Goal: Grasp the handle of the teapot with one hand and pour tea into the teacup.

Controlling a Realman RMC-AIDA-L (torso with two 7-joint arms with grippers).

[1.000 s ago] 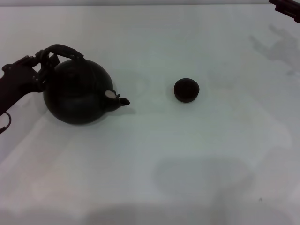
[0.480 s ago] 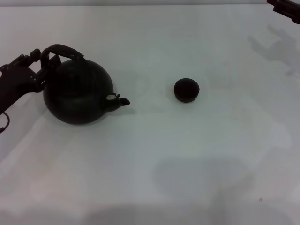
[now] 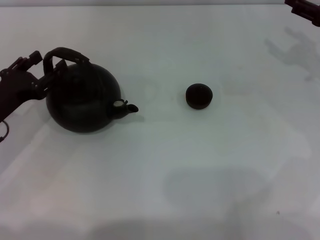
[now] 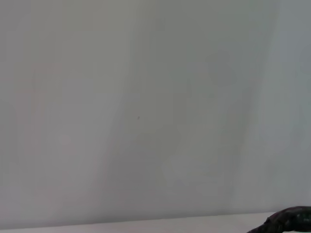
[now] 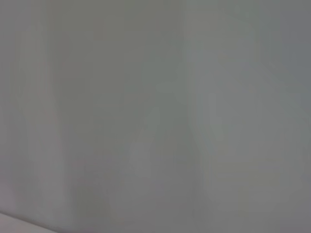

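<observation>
The left gripper (image 3: 42, 67) reaches in from the left edge of the white table (image 3: 200, 175) and sits at the left end of the handle (image 3: 65, 54), beside the pot's shoulder. Its dark fingers (image 3: 31, 57) stand close to the handle's left leg, but they are not closed on it: the claw is wide open and still opening, letting go of the handle.

The teapot (image 3: 82, 100) stands upright on the left part of the table, roughly midway between the near and far edges. Its arched handle rises over the top, and its short spout (image 3: 129, 107) points right, toward the teacup (image 3: 199, 95). The cup sits on the table a little right of the middle, well apart from the spout, upright and on about the same line as the pot.

The right gripper (image 3: 305, 7) shows only as a dark piece at the far right corner, away from both things; its fingers cannot be made out.

The left wrist view shows mostly a pale blank surface, with a dark curved bit at one corner, likely the handle (image 4: 286, 221). The right wrist view shows only pale grey.
</observation>
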